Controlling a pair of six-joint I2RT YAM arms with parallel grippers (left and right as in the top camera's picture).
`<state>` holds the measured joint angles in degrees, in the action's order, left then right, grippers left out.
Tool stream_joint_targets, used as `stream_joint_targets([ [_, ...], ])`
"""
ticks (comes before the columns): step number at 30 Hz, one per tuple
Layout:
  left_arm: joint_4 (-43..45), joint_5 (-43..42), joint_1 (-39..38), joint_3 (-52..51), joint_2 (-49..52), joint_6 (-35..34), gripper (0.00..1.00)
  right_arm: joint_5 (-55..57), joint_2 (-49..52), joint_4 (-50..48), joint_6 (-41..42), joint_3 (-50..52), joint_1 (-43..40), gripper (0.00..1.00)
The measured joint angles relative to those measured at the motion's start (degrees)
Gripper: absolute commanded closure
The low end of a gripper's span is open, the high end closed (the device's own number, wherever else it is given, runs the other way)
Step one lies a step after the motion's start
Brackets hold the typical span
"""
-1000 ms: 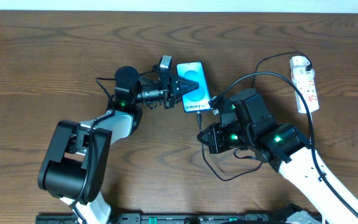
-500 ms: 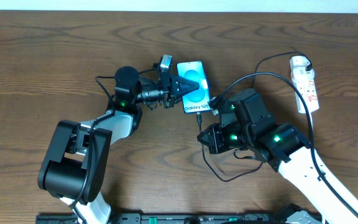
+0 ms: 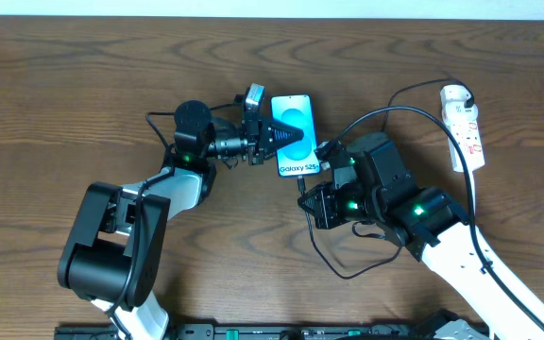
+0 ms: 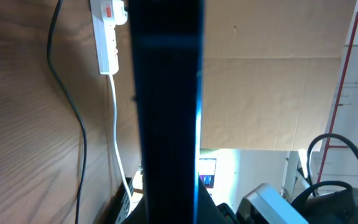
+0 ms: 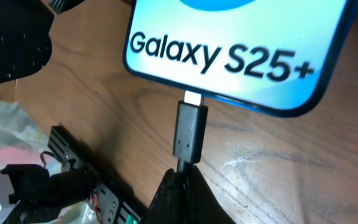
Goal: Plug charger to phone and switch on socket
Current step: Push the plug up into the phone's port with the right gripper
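at the phone edge, the charger tip has arrived.

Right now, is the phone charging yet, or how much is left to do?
Nearly. Done: the left tool grips the phone and the right tool pinches the charger. In hand: its plug tip meets the phone's port, metal showing. Left: push it home, then switch on the socket.

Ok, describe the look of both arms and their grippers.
The left arm and right arm match: bulky black joint housings with small green lights, joined by smooth white links. A thin black wire loops by the left wrist. The left gripper and right gripper have black tapering fingers.
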<state>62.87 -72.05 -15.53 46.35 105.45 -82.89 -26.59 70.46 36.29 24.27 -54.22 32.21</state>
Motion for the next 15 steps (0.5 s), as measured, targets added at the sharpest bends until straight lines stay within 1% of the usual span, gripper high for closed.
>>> stream_joint_targets([
  [10, 0.0, 0.0, 0.0, 0.0, 0.0, 0.2, 0.92, 1.5, 0.0, -0.3, -0.4, 0.0, 0.0, 0.99],
  [15, 0.0, 0.4, 0.0, 0.0, 0.0, -0.9, 0.93, 1.8, 0.0, -1.9, -0.4, 0.0, 0.0, 0.99],
])
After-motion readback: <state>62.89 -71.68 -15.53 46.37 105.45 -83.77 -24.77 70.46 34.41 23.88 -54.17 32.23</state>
